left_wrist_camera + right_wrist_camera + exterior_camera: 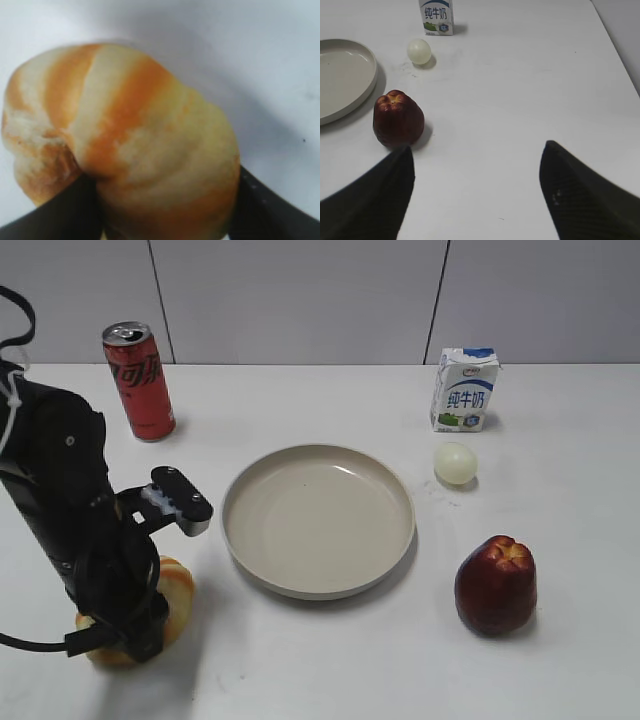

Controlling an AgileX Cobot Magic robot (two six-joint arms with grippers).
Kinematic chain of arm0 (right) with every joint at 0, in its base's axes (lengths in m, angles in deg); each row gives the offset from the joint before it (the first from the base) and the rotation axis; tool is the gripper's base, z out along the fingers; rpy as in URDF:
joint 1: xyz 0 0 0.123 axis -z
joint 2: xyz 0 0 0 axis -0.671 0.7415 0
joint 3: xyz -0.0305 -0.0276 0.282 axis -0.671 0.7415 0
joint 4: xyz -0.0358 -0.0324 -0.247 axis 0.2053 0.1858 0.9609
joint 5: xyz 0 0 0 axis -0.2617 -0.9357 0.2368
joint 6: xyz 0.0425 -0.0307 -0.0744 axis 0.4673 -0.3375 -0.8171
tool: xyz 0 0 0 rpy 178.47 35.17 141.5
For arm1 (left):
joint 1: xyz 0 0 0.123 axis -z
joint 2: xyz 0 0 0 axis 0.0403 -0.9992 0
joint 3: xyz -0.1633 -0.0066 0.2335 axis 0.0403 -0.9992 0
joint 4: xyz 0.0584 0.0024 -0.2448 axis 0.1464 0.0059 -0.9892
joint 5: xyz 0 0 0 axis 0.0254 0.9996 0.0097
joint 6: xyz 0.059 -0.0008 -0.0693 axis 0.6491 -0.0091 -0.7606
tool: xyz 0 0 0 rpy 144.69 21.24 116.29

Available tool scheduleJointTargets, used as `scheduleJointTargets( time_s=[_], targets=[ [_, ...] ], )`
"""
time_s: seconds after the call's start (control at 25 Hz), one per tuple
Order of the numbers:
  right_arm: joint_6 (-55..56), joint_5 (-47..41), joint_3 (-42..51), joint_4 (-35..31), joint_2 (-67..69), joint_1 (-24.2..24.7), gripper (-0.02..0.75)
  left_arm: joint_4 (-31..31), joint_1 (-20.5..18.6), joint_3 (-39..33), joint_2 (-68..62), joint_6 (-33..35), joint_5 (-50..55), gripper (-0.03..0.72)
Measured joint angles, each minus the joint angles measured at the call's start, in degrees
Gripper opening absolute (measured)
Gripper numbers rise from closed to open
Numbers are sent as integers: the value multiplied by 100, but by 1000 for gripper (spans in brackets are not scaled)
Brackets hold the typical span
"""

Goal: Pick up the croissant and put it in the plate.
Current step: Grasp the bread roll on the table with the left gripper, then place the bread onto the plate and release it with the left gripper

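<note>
The croissant (pixel 180 590), pale tan with orange-brown stripes, sits at the front left of the table, left of the plate. In the left wrist view the croissant (pixel 130 135) fills the frame. My left gripper (pixel 165 205) has a black finger pressed against each side of the croissant and is closing on it; in the exterior view the arm (pixel 70 530) hides most of the croissant. The beige plate (pixel 318 590) is empty at the table's middle; its edge also shows in the right wrist view (pixel 340 75). My right gripper (pixel 477 160) is open over bare table, right of the apple.
A dark red apple (pixel 495 585) (pixel 397 120) stands right of the plate. A pale egg (pixel 455 463) (pixel 419 51) and a milk carton (pixel 465 390) (pixel 436 15) are at the back right. A red cola can (pixel 138 380) stands at the back left.
</note>
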Motion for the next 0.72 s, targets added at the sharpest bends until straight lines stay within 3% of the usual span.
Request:
scheduleJointTargets(
  time_s=[0.16,0.44,0.72],
  targets=[
    [0,0,0,0,0,0,588,142,-5,20,-18,17,-33,218],
    [0,0,0,0,0,0,588,451,-5,641,-50,17,955,216],
    [0,0,0,0,0,0,588,806,0,2177,60,17,1855,216]
  ],
)
